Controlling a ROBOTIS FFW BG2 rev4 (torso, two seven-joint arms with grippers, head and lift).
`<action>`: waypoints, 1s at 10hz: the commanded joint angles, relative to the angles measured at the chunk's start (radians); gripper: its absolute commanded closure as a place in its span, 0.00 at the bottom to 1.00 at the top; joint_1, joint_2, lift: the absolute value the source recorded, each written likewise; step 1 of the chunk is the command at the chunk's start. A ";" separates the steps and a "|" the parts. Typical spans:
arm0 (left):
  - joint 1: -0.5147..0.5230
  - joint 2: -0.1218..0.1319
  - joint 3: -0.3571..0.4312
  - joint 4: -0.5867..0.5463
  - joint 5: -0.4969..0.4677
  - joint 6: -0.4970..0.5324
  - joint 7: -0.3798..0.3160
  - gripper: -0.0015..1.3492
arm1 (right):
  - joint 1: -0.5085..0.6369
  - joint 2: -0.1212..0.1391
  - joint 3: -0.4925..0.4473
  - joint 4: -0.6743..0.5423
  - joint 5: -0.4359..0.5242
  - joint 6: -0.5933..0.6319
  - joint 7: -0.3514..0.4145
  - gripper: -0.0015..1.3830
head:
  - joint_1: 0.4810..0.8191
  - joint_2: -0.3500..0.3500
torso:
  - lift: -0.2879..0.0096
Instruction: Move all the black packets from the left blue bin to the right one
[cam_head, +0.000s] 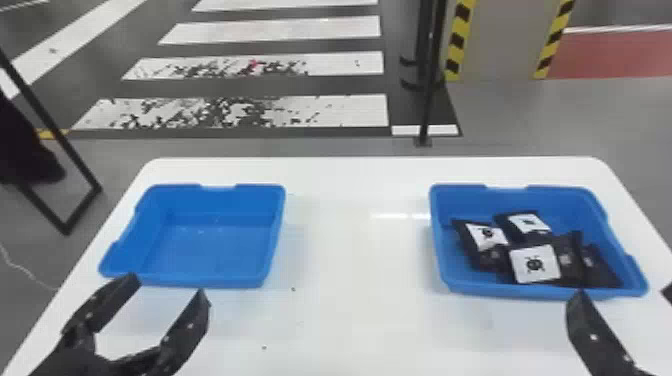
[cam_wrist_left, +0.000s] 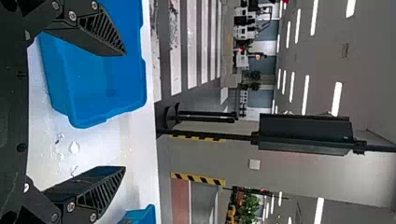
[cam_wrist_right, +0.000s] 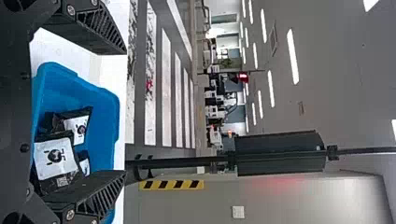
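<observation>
In the head view, my left gripper (cam_head: 167, 315) stands open in front of the left blue bin (cam_head: 215, 250), whose inside is bare. My right gripper (cam_head: 620, 320) is at the right edge, in front of the right blue bin (cam_head: 470, 287). Several black packets (cam_head: 535, 264) with white labels lie overlapping in that right bin. In the left wrist view my left gripper (cam_wrist_left: 123, 112) has its fingers wide apart, nothing between them. My right gripper (cam_wrist_right: 125, 112) is also spread wide in the right wrist view, with packets (cam_wrist_right: 55, 156) in the bin beyond it.
Both bins stand on a white table (cam_head: 350, 240), a wide stretch of tabletop between them. Behind the table a black pole (cam_head: 430, 90) rises from the floor, and a black frame (cam_head: 82, 210) stands off its left side.
</observation>
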 joint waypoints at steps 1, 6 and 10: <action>-0.002 -0.003 -0.002 0.000 0.000 0.002 0.000 0.14 | -0.002 -0.005 0.005 0.001 -0.003 0.004 0.000 0.08 | 0.63 0.64 | 0.50; 0.005 -0.003 0.002 0.000 0.002 0.002 0.000 0.13 | -0.002 -0.008 0.011 0.001 -0.015 0.016 0.000 0.08 | 0.63 0.65 | 0.50; 0.005 -0.003 0.002 0.000 0.008 0.010 0.000 0.14 | -0.007 -0.011 0.015 0.013 -0.025 0.023 0.000 0.09 | 0.63 0.66 | 0.50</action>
